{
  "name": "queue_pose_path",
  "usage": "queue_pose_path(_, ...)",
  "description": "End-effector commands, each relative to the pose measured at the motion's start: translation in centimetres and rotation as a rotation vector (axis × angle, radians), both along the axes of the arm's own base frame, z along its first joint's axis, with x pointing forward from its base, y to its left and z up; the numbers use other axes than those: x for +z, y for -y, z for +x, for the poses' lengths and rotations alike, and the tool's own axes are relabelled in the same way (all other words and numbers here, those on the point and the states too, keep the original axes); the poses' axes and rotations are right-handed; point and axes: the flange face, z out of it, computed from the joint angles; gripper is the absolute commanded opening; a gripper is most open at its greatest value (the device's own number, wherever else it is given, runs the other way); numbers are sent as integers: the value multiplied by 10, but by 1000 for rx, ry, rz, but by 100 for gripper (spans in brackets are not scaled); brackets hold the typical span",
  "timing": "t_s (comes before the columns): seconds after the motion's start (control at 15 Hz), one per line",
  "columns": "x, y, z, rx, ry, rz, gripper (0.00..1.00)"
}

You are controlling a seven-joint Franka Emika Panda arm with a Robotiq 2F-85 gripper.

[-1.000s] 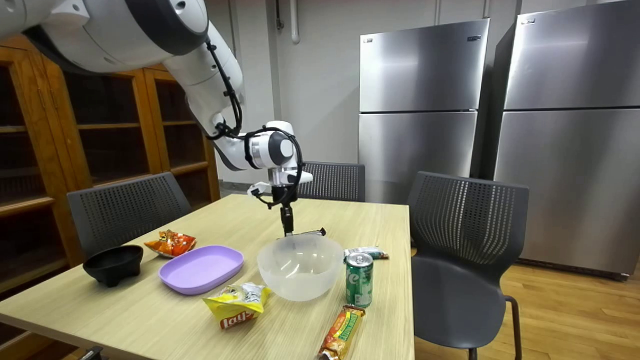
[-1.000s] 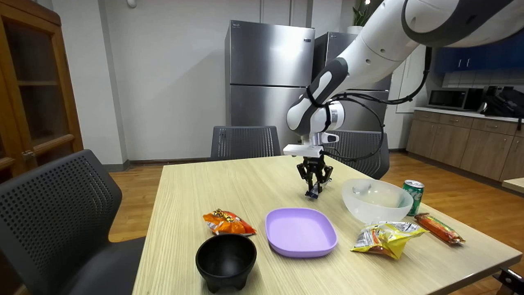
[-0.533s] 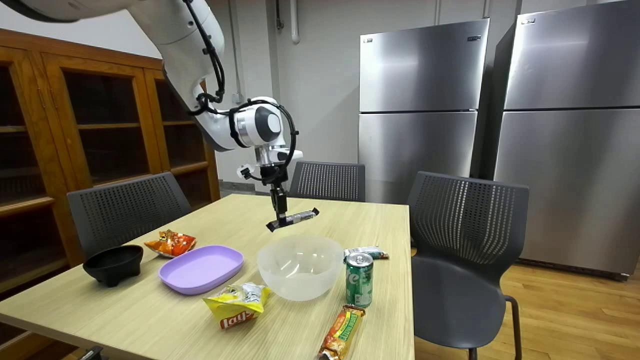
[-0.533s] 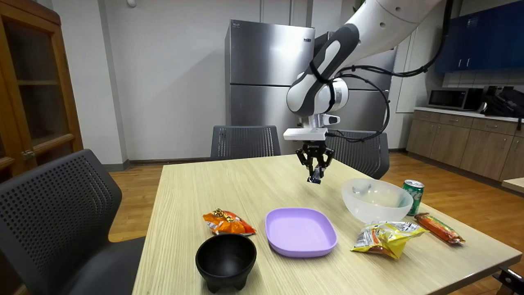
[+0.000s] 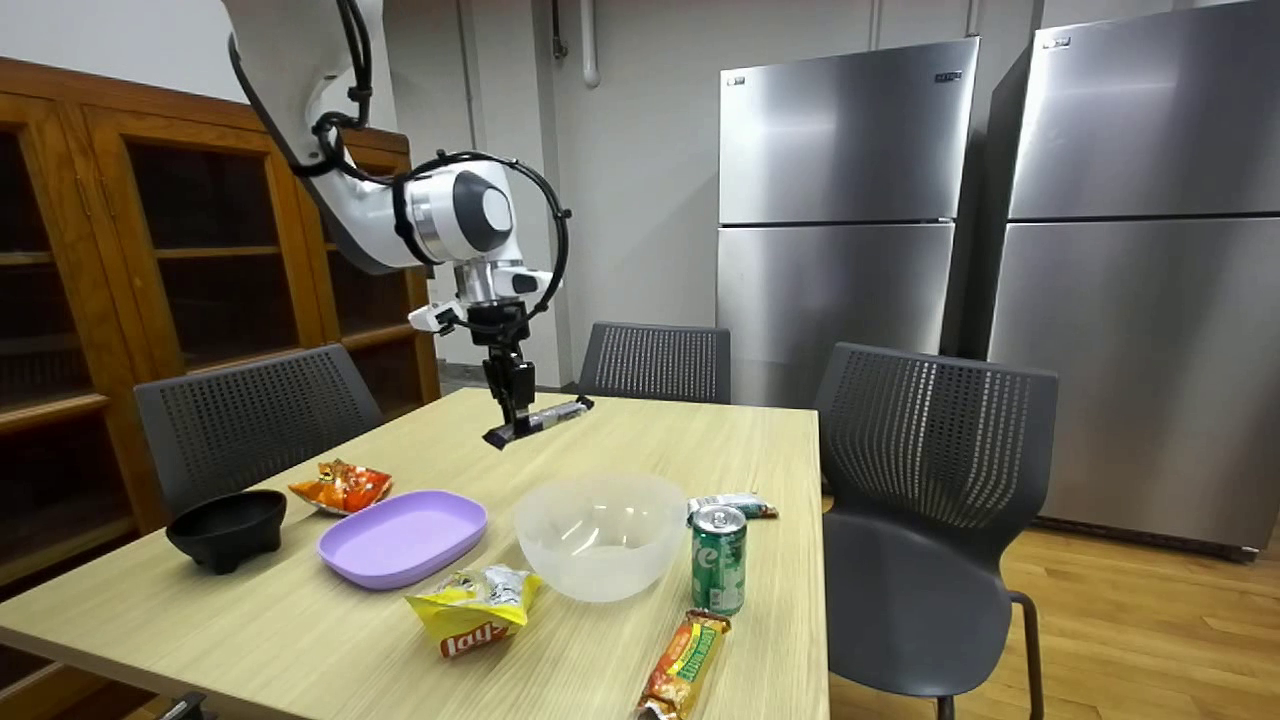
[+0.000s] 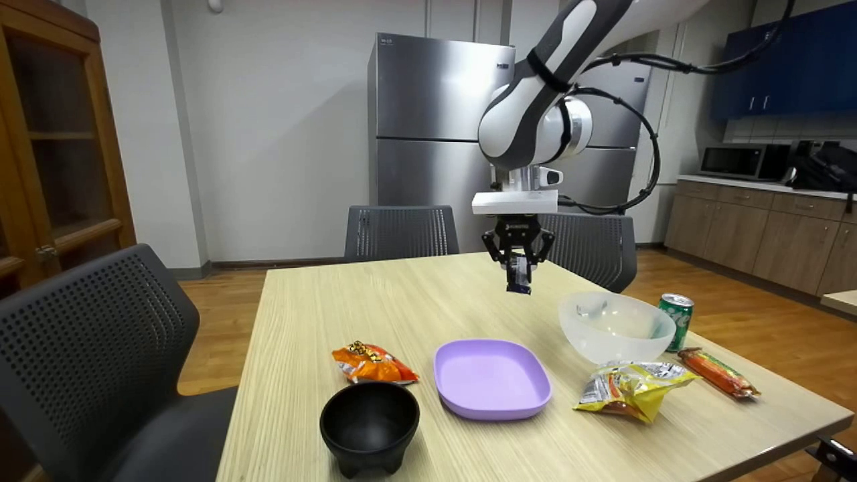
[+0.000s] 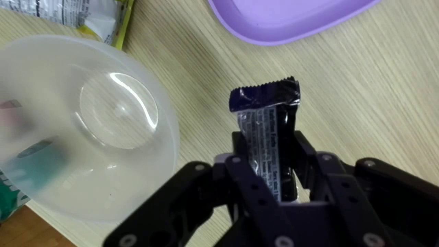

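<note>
"Gripper (image 7: 269,147), state?"
"Pinching a dark-wrapped bar (image 7: 262,137), above the table (image 7: 370,113)."
"Neighbours, wrist view, clock centred on bar?"
"Purple plate (image 7: 271,31) at twelve; frosted bowl (image 7: 156,164) at nine; yellow Lay's bag (image 7: 79,12) beside the bowl, at ten o'clock."
"Farther out?"
"Steel refrigerator (image 5: 835,300), in an exterior view, behind the table, two o'clock from the gripper."

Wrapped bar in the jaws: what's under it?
Both exterior views show pale table below the wrapped bar, which hangs above it between the jaws. In the wrist view, the bar and jaws cover the patch straight behind them.
</note>
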Motion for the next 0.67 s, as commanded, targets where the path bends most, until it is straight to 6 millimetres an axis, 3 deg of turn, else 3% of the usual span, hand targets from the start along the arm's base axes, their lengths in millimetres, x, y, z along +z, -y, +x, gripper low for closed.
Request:
queue_pose_path(0.0, 12, -12, -40, 80, -6, 33, 11)
queue_pose_path(0.6, -4, -59, -120, 186, -51, 47, 11)
